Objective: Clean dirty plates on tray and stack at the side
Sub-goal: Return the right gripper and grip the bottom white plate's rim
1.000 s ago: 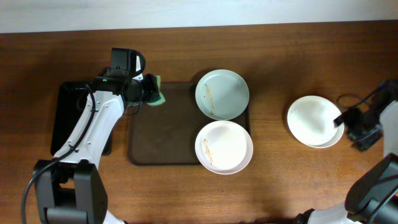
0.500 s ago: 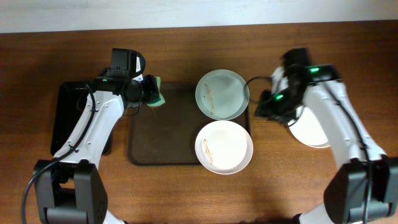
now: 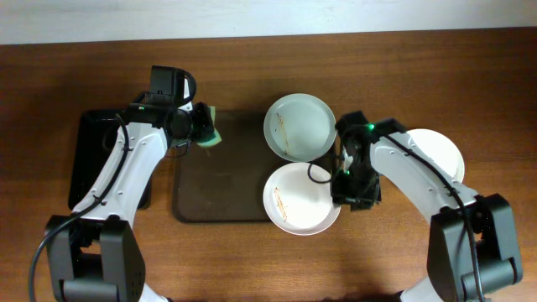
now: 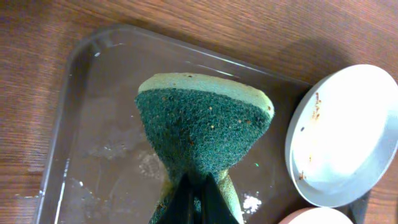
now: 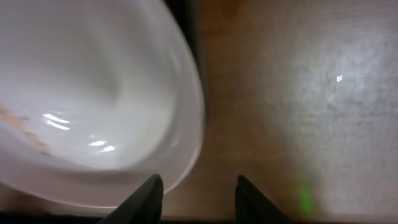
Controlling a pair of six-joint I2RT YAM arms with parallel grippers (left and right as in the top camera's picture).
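The dark brown tray [image 3: 218,180] holds a pale bluish plate [image 3: 299,126] at its back right and a white plate [image 3: 300,199] with brownish streaks at its front right. A third white plate [image 3: 440,159] lies on the table to the right, partly under my right arm. My left gripper [image 3: 201,126] is shut on a green sponge [image 4: 202,124] above the tray's back left [image 4: 99,124]. My right gripper [image 3: 346,195] is open, low at the front plate's right rim [image 5: 186,155]; the rim lies by its left finger [image 5: 149,193].
A smaller black tray [image 3: 84,159] lies left of the brown tray, under my left arm. White crumbs lie on the brown tray near the sponge. A black cable runs by the right wrist.
My right arm has swung in from the far right, past the off-tray plate, down to the front white plate's right rim. The left arm and sponge have not moved.
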